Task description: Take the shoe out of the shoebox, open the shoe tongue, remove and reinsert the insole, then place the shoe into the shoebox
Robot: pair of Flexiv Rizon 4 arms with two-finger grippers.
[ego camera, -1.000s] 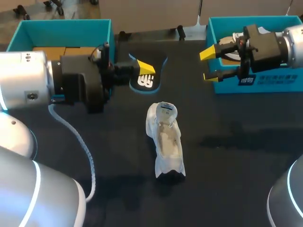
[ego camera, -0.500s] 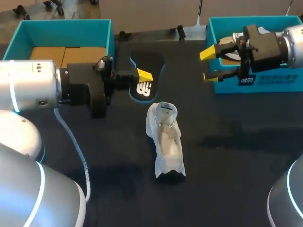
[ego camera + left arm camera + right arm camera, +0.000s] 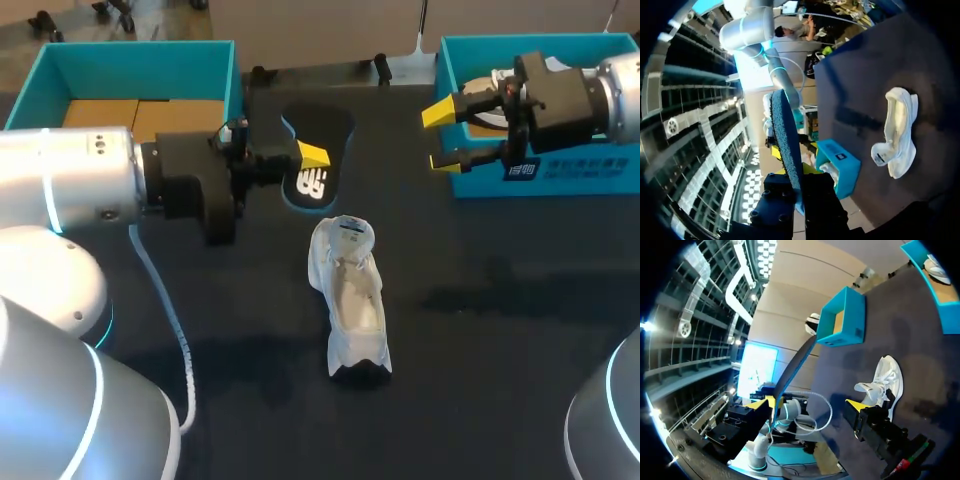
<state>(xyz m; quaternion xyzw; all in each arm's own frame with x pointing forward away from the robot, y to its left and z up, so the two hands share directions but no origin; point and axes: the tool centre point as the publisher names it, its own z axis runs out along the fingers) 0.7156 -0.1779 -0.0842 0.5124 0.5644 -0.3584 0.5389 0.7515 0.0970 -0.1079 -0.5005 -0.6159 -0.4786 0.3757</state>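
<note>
Our left gripper (image 3: 305,156) is pinching the insole (image 3: 325,135), both fingers pressed onto it near its middle. The rest of the insole stands out past the fingers both ways, clear of the table (image 3: 500,330). Near that gripper, off to one side of its fingers and apart from the insole, the shoe (image 3: 350,295) lies on its sole with its mouth facing up. Nothing is holding it.

Farther off, well apart from the shoe, our right gripper (image 3: 442,137) hangs with its fingers spread and empty, just in front of the shoebox (image 3: 560,175).

We judge reinsertion to be the next step, and the risk lies there. The grip is narrow and the insole looks floppy, so it may twist or slide between the fingers. Its leading end could catch on the tongue or collar and fold. Because the shoe is loose, pushing the insole in could shove or tip it unless our right gripper first comes to steady it.
</note>
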